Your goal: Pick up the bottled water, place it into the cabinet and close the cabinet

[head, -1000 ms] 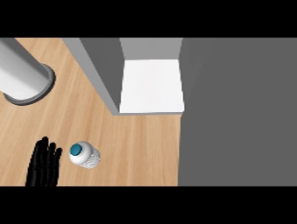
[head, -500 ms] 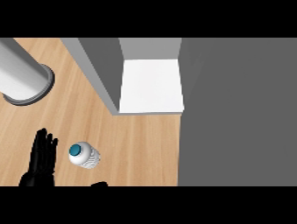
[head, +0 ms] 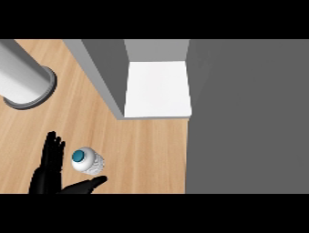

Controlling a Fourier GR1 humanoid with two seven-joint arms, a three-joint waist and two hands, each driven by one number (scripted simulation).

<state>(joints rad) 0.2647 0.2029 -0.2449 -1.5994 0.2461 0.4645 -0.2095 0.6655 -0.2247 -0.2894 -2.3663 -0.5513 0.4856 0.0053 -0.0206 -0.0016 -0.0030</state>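
Flanking the bottled water [head: 87, 160], the left hand [head: 49, 170] spreads straight fingers [head: 52, 145], seemingly untouching.

The bottled water [head: 87, 161] stands upright on the bench [head: 143, 150], nearer the lower edge of the head view than the cabinet [head: 158, 88]. The cabinet lies beyond the bottle and to its right, its interior floor exposed, its left wall [head: 106, 75] running diagonally away from the bottle. A large cylinder [head: 15, 79] rests on the bench beyond the bottle and to its left, well apart from it. One hand [head: 49, 170] sits immediately left of the bottle, fingers extended alongside it, the thumb [head: 86, 184] reaching beneath the bottle on its near side.
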